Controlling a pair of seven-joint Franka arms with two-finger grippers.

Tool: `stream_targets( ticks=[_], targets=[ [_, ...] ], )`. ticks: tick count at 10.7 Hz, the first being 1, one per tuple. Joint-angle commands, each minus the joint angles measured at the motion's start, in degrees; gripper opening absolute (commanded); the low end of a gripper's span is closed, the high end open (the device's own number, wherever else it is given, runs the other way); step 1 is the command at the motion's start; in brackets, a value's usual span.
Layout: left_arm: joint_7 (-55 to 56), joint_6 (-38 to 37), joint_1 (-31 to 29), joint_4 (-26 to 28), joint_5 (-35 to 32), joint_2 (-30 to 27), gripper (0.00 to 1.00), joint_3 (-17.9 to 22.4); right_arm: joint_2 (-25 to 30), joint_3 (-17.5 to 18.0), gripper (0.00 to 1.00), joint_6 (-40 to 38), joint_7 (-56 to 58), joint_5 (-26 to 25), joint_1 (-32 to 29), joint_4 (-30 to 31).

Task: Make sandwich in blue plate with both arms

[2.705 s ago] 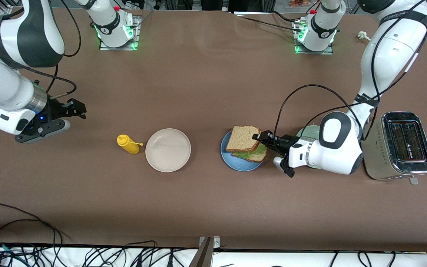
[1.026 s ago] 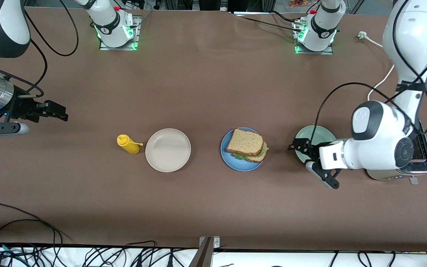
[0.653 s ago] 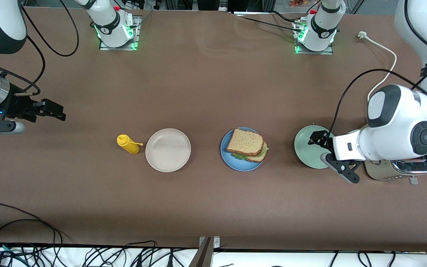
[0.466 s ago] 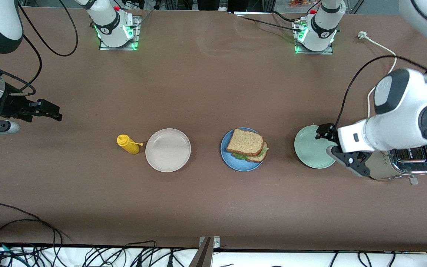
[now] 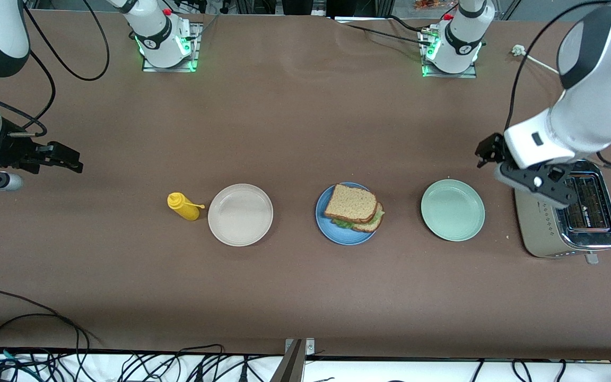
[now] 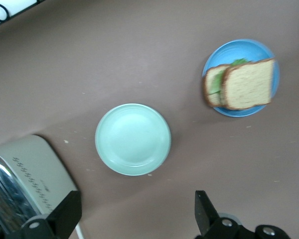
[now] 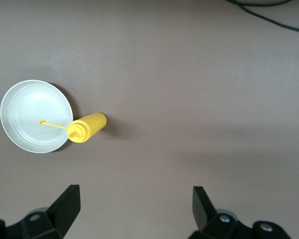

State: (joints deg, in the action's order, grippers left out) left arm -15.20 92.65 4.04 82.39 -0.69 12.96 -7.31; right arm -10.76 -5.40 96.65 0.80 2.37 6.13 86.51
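The sandwich (image 5: 351,204) lies on the blue plate (image 5: 343,236) mid-table: two brown bread slices stacked a little askew, with green lettuce (image 5: 343,224) showing at the edge. The left wrist view shows the sandwich (image 6: 246,84) on the blue plate (image 6: 239,47) too. My left gripper (image 5: 486,152) hangs open and empty in the air beside the toaster, well away from the sandwich; its fingers (image 6: 205,214) stand wide apart. My right gripper (image 5: 73,162) is open and empty over bare table at the right arm's end.
A pale green plate (image 5: 452,210) sits between the blue plate and the silver toaster (image 5: 570,223). A beige plate (image 5: 240,214) and a yellow mustard bottle (image 5: 183,206) lie toward the right arm's end. Cables run along the table's near edge.
The left gripper let go of the top bread slice, which now rests on the sandwich. The left arm has risen and pulled back past the green plate toward the toaster. The right gripper has drifted slightly outward.
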Motion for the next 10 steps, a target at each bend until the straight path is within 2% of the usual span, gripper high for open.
stream_targets(
  ticks=[1, 4, 7, 10],
  targets=[
    [2.54, 0.95, 0.28, 6.37, 3.59, -7.32, 1.00, 4.13, 0.38, 0.04, 1.00, -1.47, -0.19, -1.23, 0.19, -0.64],
    [2.36, 4.28, -1.30, 12.52, 1.05, -13.03, 1.00, 4.23, 0.38, -0.14, 1.00, -1.56, -0.10, -1.23, 0.19, -0.73],
    [9.44, 2.11, -1.14, 12.35, 1.13, -13.22, 1.00, 3.88, 0.47, -0.32, 1.00, -1.56, -0.10, -1.32, 0.19, -0.73],
    [10.97, 0.95, -1.05, 12.44, 1.40, -13.31, 1.00, 3.88, 0.47, -0.23, 1.00, -1.56, -0.10, -1.32, 0.19, -0.73]
  ],
)
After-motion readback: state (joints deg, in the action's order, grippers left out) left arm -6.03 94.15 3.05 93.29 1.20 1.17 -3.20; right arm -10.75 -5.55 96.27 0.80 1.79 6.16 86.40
